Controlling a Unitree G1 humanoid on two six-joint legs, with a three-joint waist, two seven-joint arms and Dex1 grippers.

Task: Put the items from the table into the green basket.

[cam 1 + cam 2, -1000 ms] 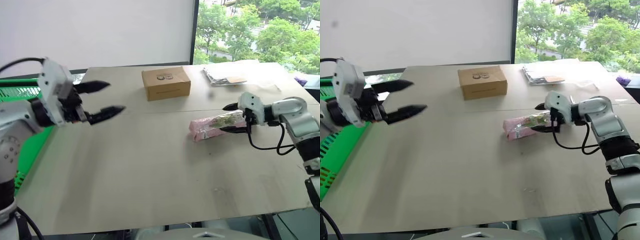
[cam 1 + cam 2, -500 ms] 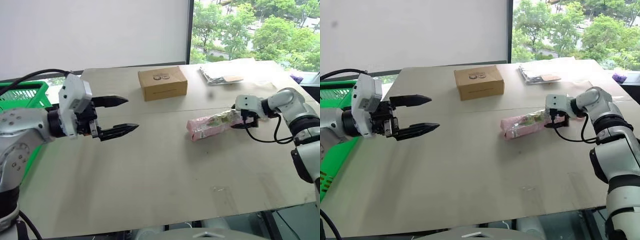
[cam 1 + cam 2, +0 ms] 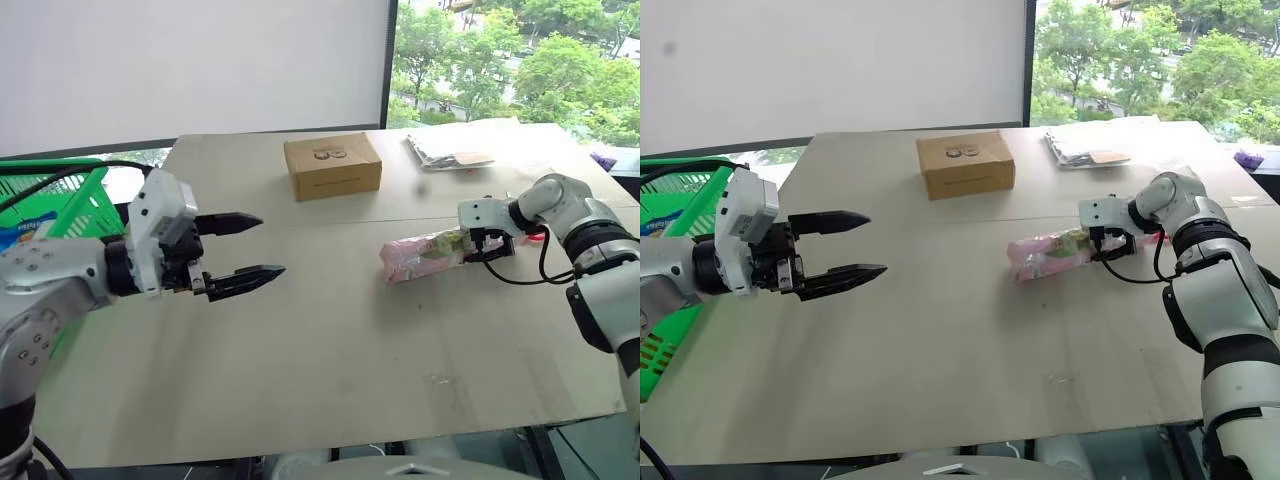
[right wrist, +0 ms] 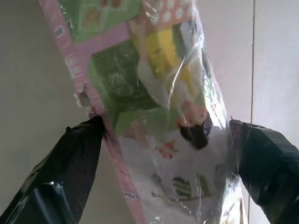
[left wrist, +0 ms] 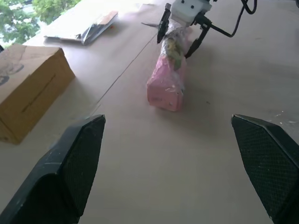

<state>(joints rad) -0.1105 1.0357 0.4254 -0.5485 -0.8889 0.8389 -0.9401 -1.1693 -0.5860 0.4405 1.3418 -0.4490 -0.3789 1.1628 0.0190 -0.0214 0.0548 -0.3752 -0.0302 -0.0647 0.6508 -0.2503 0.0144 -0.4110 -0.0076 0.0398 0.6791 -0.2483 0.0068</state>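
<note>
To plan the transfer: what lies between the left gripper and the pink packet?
Only bare table between the left gripper and the pink packet, per the left eye view.

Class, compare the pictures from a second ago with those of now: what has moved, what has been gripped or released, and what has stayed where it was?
The right gripper has tipped downward over the far end of the pink packet, jaws open astride it, not yet closed. The left gripper has drifted toward the table's middle, jaws open and empty. Nothing was gripped or released. The packet, the cardboard box and the green basket stayed put.
</note>
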